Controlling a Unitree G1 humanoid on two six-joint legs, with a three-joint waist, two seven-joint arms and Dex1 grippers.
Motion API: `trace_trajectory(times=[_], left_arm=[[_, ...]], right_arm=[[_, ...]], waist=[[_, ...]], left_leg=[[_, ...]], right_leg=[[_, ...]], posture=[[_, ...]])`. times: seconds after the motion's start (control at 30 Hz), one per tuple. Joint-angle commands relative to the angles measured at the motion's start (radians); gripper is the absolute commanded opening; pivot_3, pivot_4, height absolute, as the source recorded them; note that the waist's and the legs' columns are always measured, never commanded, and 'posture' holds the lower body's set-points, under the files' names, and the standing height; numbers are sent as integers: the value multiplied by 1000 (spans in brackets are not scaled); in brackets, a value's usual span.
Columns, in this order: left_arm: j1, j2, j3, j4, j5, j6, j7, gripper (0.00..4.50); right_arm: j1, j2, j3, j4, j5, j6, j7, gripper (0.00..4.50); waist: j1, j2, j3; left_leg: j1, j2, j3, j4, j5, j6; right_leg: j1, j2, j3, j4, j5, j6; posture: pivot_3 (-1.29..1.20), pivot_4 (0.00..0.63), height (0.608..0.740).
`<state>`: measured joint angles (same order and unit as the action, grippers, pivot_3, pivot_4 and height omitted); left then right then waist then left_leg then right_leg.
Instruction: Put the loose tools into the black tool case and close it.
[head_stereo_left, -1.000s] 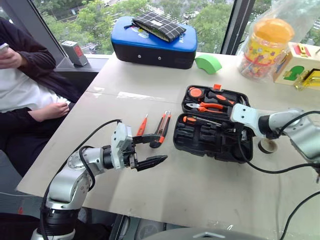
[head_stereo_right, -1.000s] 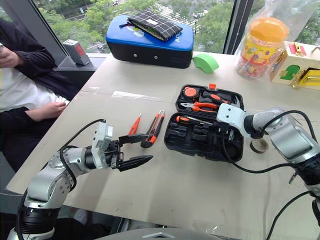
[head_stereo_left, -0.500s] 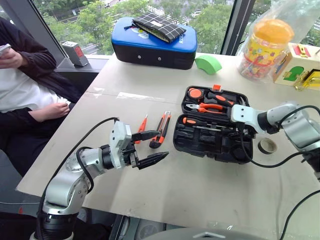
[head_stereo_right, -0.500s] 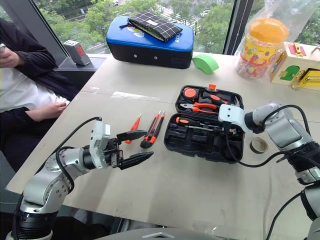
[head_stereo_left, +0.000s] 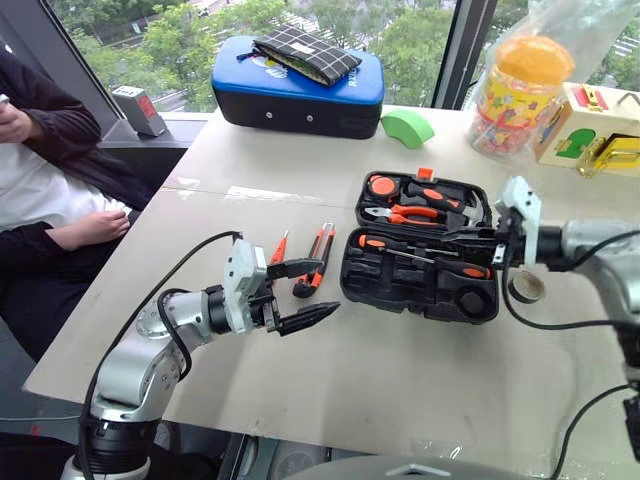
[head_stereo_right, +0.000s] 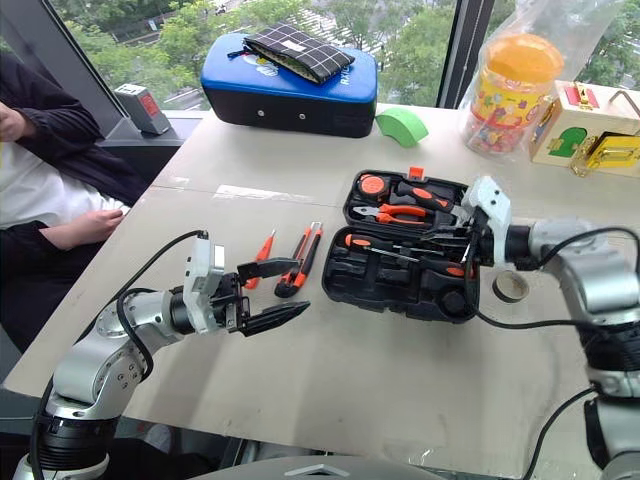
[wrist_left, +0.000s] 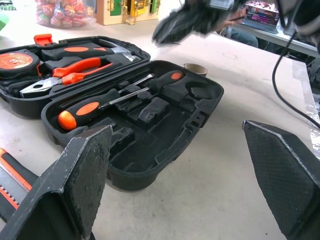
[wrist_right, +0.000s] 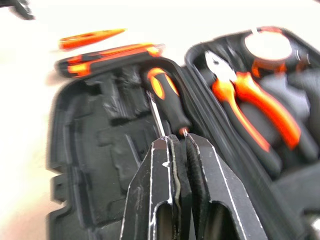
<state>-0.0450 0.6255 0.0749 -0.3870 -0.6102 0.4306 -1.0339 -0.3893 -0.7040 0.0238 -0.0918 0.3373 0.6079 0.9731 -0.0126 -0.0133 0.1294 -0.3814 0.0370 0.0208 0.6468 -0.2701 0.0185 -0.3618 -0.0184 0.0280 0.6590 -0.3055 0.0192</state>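
The black tool case (head_stereo_left: 400, 288) lies open mid-table. Its near half holds two black-and-orange screwdrivers (wrist_left: 92, 106) (wrist_left: 162, 81). The far half holds pliers (head_stereo_left: 412, 213) and a tape measure (head_stereo_left: 383, 186). Left of the case lie the orange tester screwdriver (head_stereo_left: 281, 247) and the utility knife (head_stereo_left: 316, 256). A small tape roll (head_stereo_left: 527, 288) sits to the case's right. My right gripper (wrist_right: 178, 142) is shut and empty, hovering over the case's right part just above a screwdriver handle (wrist_right: 167, 100). My left gripper (head_stereo_left: 305, 293) is wide open in front of the knife, pointing toward the case.
A larger blue-topped case (head_stereo_left: 297, 85) with a checked pouch stands at the back, beside a green block (head_stereo_left: 408, 127). A candy jar (head_stereo_left: 520, 85) and a wooden toy box (head_stereo_left: 590, 125) are at back right. A person (head_stereo_left: 40, 190) sits at the left.
My right hand has rolled and drawn back toward the case's right edge, its fingers now shut. A second screwdriver lies uncovered in the near half. The left gripper has kept still.
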Motion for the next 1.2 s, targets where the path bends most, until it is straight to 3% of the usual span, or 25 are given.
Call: trace_trajectory(times=[0.03, 0.13, 0.3, 0.43, 0.47, 0.57, 0.7, 0.83, 1.1, 1.2], left_arm=[[-20, 17, 10, -15, -3, 0, 11, 4259], [-24, 31, 20, -8, 8, -3, 21, 4259], [-7, 39, 47, 5, 17, -8, 53, 4259], [32, -9, 93, -20, 20, 29, 192, 4259], [46, -39, 110, -29, 30, 43, 263, 4259], [62, -108, 155, -35, 75, 124, 484, 4259], [23, -152, 157, -48, 128, 236, 668, 4259], [32, -186, 60, -93, 203, 298, 763, 4259], [22, -202, 19, 18, 318, 309, 836, 4259], [34, -216, 2, 25, 323, 290, 816, 3560]], right_arm=[[46, 4, 100, 18, -126, -101, -53, 71], [69, -2, 264, 114, -297, -218, -77, 71], [73, 12, 293, 124, -372, -301, -96, 71], [135, 91, 70, -61, -164, -384, -122, 71], [152, 98, 6, -135, -48, -308, -92, 71], [240, 49, -64, -380, 139, -202, -23, 782], [261, 5, -92, -537, 260, -92, -51, 2648], [294, -61, -149, -612, 339, -65, -27, 4452], [346, -97, -172, -646, 340, -115, -20, 4452], [366, -94, -195, -654, 345, -140, -21, 4500]], waist=[[0, 0, 0], [-8, -3, -5], [-7, -11, -12], [-1, -13, -13], [-1, -12, -12], [-2, 3, -2], [0, -3, -2], [2, -4, -2], [1, -4, -2], [3, -4, -2]], left_leg=[[0, 0, 0, 0, 0, 0], [2, 0, 1, 0, 0, 0], [5, 1, 1, 0, 0, 0], [4, 1, 0, 0, 0, 0], [3, 1, 0, 0, 0, 0], [0, 0, 1, -1, 0, 0], [1, 1, -2, -2, 0, 0], [0, 0, -1, 0, 0, 0], [1, 0, -1, -2, 0, 0], [1, 0, 0, -3, 0, 0]], right_leg=[[0, 0, 0, 0, 0, 0], [0, 0, 1, 1, 0, 0], [3, 1, 0, 2, 0, 0], [3, 1, 0, 2, 0, -1], [2, 0, 0, 1, 0, 0], [-1, 0, 0, 1, 0, 0], [0, 0, -3, 1, 0, 1], [1, -1, -3, 1, 0, 1], [0, -2, -3, -1, 0, 0], [0, -2, -3, -2, 0, 0]], posture=[[0, 150, 740], [0, 150, 740], [0, 150, 740], [0, 150, 740], [0, 150, 740], [0, 150, 740], [0, 150, 740], [0, 150, 740], [0, 150, 740], [0, 150, 740]])
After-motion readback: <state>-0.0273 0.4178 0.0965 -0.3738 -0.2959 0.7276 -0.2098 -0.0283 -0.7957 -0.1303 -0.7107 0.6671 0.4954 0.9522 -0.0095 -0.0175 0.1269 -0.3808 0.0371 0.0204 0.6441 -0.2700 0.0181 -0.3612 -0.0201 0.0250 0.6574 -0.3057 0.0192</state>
